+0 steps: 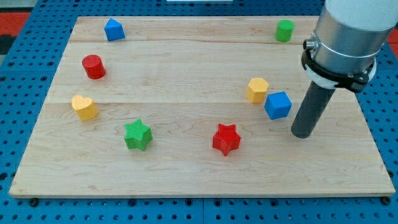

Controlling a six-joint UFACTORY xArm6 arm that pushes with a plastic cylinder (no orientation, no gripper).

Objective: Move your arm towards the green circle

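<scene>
while my tip rests on the wooden board near its right edge, just right of the blue cube, the green circle stands well apart from it, close to the board's top right corner. since the rod ends bluntly and carries no pincer, nothing spreads, presses together or pinches. to do this well, i judge the tip should slide straight toward the top edge, staying right of the blue cube and the yellow block, then ease left to stop just beside the circle without knocking it.
</scene>
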